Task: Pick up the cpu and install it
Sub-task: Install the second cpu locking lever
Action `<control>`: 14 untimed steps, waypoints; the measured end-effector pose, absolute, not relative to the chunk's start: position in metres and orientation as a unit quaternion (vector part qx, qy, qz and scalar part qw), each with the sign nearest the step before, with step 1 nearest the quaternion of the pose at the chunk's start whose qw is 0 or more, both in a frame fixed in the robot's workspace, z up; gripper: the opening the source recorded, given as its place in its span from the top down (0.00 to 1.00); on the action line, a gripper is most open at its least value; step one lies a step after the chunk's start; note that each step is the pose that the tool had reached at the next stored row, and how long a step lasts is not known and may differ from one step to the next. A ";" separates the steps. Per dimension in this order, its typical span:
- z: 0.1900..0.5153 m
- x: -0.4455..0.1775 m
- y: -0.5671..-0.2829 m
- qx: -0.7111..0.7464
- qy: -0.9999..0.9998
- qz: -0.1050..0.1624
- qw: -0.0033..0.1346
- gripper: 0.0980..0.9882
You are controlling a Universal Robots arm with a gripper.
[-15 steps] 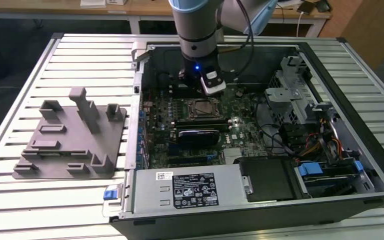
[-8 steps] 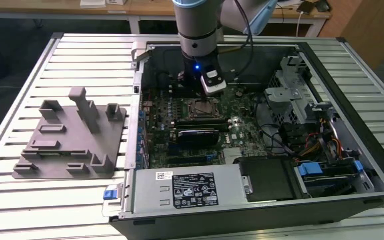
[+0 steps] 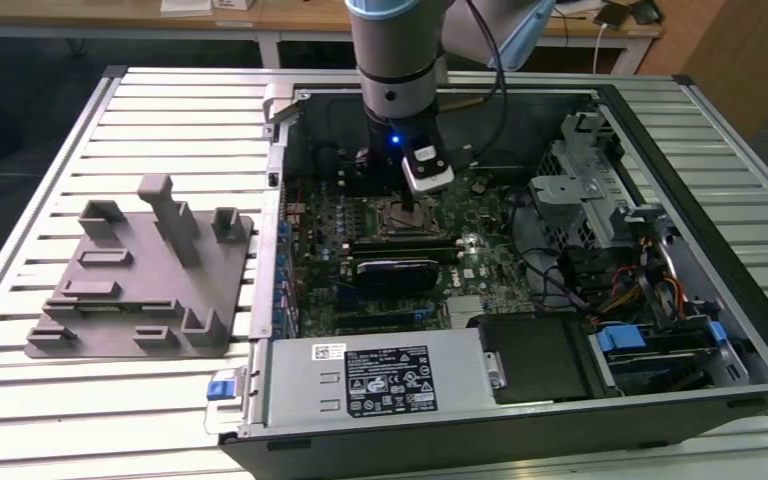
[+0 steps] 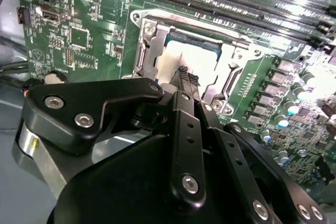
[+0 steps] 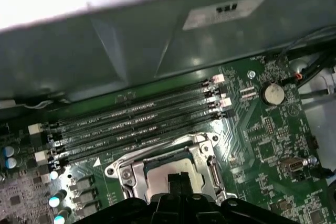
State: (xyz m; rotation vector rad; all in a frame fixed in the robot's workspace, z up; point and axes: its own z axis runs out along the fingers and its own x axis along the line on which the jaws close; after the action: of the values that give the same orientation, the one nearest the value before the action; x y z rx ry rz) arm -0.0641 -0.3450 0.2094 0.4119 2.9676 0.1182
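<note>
CPU (image 4: 191, 61) first: in the second wrist view its pale metal top sits square inside the socket frame (image 4: 144, 51) on the motherboard (image 4: 79, 30), which is exactly where an installed chip belongs. The gripper (image 4: 188, 77) hangs right over it, its dark fingertips (image 4: 184, 73) drawn close together at the near edge of the chip (they do not pinch it: the jaws are shut on nothing).

Over to the first wrist view: the same socket frame (image 5: 123, 171) lies just beside the rows of memory slots (image 5: 131, 124), with the CPU (image 5: 160, 179) inside it and the gripper (image 5: 178, 182) tip planted low over the chip, holding still and pointing nearly straight down.

Now the exterior view: the arm (image 3: 398, 60) reaches down into the open computer case (image 3: 704, 240) lying on the slatted table (image 3: 171, 110), gripper (image 3: 411, 205) down at the socket. The grey tray (image 3: 144, 280) with upright posts stands well apart on the exterior view's left.
</note>
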 end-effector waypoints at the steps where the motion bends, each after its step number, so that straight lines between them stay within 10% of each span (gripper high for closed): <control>1: 0.209 -0.064 -0.345 0.137 0.987 0.039 0.070 0.99; 14: 0.209 -0.056 -0.347 0.139 0.989 0.033 0.024 0.99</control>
State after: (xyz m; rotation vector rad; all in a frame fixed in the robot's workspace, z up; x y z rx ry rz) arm -0.0561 -0.3471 0.2086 0.4304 3.0615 0.1008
